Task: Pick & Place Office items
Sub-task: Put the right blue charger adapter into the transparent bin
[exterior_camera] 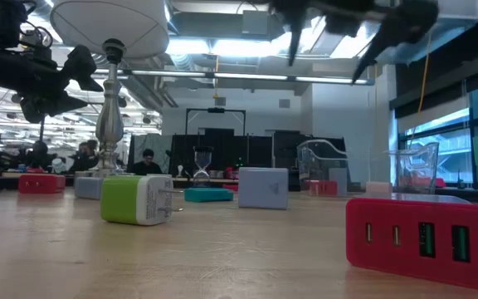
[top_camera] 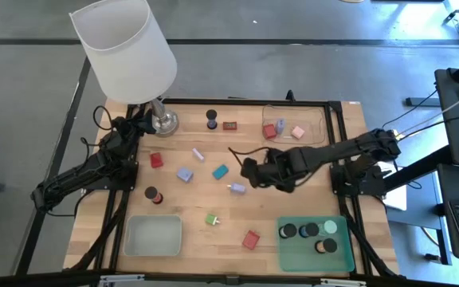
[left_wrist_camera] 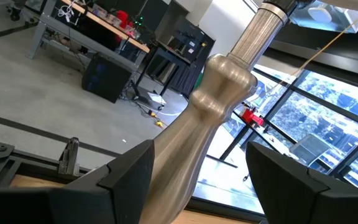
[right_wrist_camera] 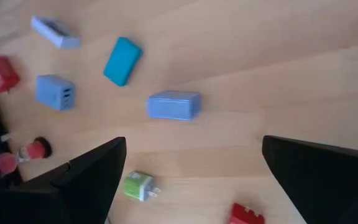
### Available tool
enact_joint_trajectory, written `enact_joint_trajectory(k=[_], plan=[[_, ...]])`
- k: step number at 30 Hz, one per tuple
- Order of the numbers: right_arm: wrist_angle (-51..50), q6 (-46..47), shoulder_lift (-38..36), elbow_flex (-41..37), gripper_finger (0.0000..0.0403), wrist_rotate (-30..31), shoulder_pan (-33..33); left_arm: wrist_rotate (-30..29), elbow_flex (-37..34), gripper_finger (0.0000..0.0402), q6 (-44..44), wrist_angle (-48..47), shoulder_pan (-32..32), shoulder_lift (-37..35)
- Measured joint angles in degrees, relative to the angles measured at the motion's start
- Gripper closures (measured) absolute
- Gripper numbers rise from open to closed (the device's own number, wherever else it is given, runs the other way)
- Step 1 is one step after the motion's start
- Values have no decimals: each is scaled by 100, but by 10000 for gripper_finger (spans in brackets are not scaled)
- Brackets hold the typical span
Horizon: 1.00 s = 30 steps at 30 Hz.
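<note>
The office items lie scattered on the wooden table (top_camera: 293, 203): a teal block (top_camera: 220, 171), lilac-blue blocks (top_camera: 185, 174) (top_camera: 237, 188), red blocks (top_camera: 157, 160) (top_camera: 251, 239), a green piece (top_camera: 213, 219) and dark cylinders (top_camera: 153, 194) (top_camera: 212, 119). My right gripper (top_camera: 247, 171) hangs open above the table's middle, pointing steeply down with nothing between its fingers. Its wrist view shows a lilac-blue block (right_wrist_camera: 173, 104) lying flat ahead of the fingers. My left gripper (top_camera: 144, 119) is level at the far left, open by the lamp's stem (left_wrist_camera: 222, 93). My left gripper stands level with its fingers by the lamp's metal stem. Whether either finger (left_wrist_camera: 129, 174) touches the stem I cannot tell.
The white-shaded lamp (top_camera: 126, 48) stands at the far left corner. A clear tray (top_camera: 309, 119) at the back right holds three blocks. A grey tray (top_camera: 153, 236) sits near left, and a green tray (top_camera: 293, 255) with several dark cylinders near right.
</note>
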Motion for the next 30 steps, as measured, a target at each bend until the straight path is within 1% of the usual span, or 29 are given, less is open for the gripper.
enact_joint_trajectory(k=[4,8,11,14,18,25,30], plan=[[234,-1287,195,0,25,-291,-296,-1,0,151,1,0,-1,2],[443,-3013,416,-2,25,-306,-460,0,0,151,1,2,-1,1],[820,-4290,564,-2,25,-286,-529,-2,0,151,0,8,0,1],[1252,-5375,709,0,25,-283,-556,-2,0,151,1,-3,-2,2],[1750,-6101,870,0,25,-286,-556,-4,0,151,1,-5,0,0],[1786,-7394,1030,0,25,-242,-554,-2,0,151,0,-8,-2,1],[1805,-8167,1218,0,25,137,-551,-2,0,151,2,-4,0,0]])
